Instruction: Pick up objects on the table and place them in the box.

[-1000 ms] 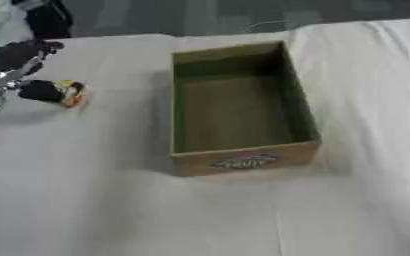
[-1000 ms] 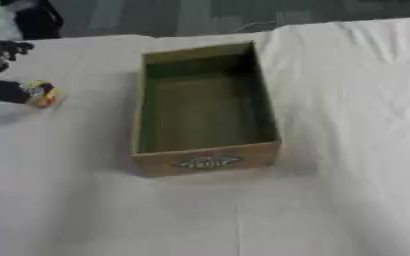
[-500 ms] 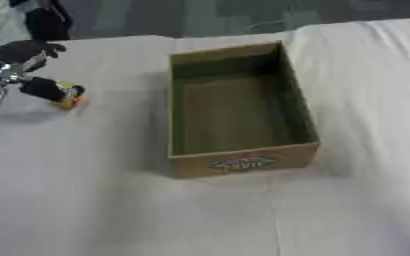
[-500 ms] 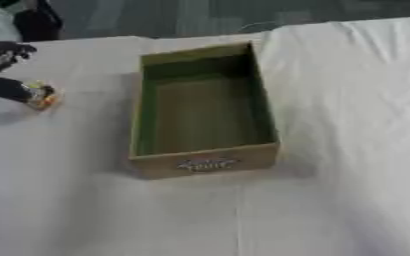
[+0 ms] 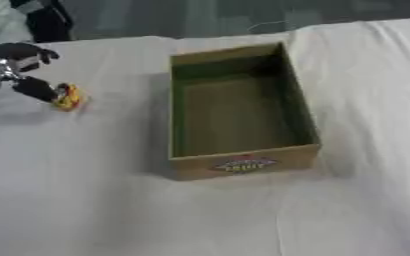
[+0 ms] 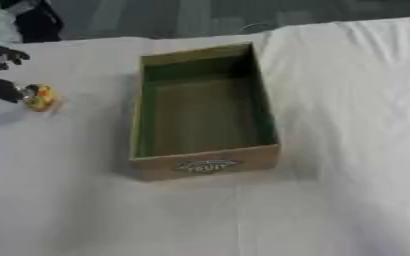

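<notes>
Evidently your left hand had its fingers spread open at the small yellow object near the table's left edge, left of the box; it looked light, rigid and likely slippery, best pinched across its middle.

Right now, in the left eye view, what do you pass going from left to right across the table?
Left hand → small yellow and orange object at its fingertip → open cardboard box → bare white tablecloth.
</notes>
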Robot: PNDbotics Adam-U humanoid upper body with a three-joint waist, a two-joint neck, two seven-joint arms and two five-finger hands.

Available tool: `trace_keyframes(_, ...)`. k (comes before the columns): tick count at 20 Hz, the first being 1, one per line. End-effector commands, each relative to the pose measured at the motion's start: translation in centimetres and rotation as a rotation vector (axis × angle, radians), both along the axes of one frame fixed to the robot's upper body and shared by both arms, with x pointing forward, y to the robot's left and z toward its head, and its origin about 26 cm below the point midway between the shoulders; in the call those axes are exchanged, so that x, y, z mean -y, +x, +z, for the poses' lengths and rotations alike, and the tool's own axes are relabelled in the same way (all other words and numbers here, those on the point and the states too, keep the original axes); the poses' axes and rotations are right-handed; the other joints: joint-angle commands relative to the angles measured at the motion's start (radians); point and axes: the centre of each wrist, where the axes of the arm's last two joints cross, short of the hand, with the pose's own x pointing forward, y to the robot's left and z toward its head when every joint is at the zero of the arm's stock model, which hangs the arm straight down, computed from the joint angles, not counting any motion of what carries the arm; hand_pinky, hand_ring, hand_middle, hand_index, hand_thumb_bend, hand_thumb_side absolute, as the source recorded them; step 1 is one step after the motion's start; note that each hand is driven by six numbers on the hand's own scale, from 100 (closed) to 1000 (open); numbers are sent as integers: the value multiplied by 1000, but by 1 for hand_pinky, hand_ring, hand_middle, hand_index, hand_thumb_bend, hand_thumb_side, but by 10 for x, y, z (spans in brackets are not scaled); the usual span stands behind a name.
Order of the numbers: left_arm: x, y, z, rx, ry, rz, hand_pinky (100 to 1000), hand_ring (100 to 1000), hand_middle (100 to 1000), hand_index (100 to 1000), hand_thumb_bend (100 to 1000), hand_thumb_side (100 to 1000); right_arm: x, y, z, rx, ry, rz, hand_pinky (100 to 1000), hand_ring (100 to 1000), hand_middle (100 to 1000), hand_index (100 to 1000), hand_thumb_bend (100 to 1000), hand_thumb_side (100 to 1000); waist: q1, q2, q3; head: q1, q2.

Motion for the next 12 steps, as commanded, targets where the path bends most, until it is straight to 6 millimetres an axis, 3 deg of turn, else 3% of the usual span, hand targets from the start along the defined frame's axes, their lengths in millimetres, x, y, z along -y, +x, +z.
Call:
trace_keyframes(1, -8, -7, 25, 14, 19, 29, 690, 859, 876, 1000, 295, 532, 0, -4, 11, 31, -31, 4, 718, 740, 750, 847, 100, 780, -2, -17, -1, 4, -11)
trace_keyframes(12, -4, -12, 38, -84, 67, 121, 692, 865, 876, 1000, 335, 542, 0, -3, 12, 37, -33, 6, 719, 741, 750, 845, 100, 780, 1, -5, -12, 10, -22)
